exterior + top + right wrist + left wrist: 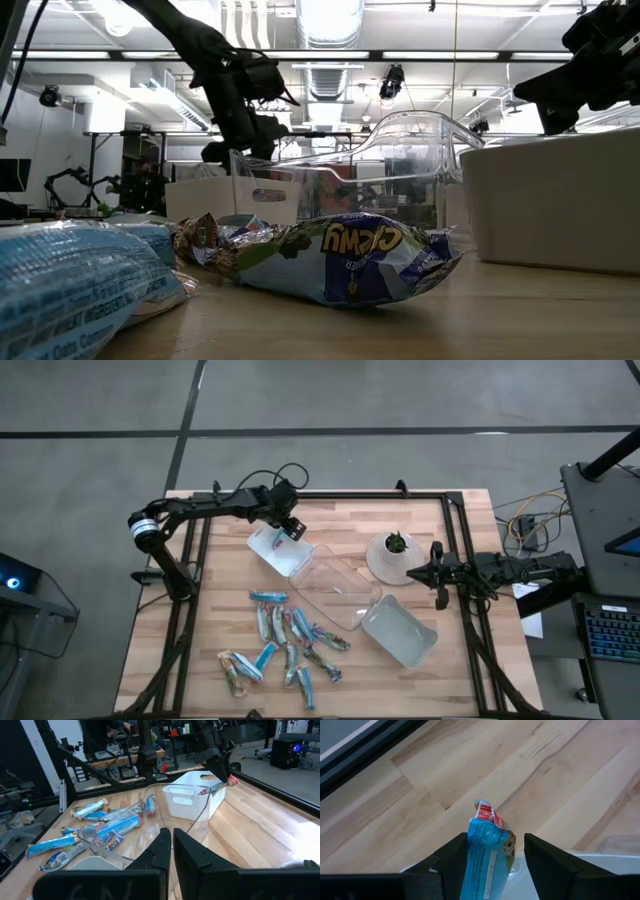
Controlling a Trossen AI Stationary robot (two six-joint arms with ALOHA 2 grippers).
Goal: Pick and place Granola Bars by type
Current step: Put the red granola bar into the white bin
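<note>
The left gripper [291, 525] is squeezed onto a blue granola bar [487, 855]. The bar sits between its two fingers and sticks out past the tips. The gripper hangs just over the white tray [270, 544], close to its far rim. Bare wood lies beyond it, up to the table's black edge rail. The pile of granola bars [285, 645] lies well apart from it, beside the clear tray [335, 590]. The right gripper [437, 572] waits beside the small plant pot [393, 556], fingers pressed together and holding nothing.
</note>
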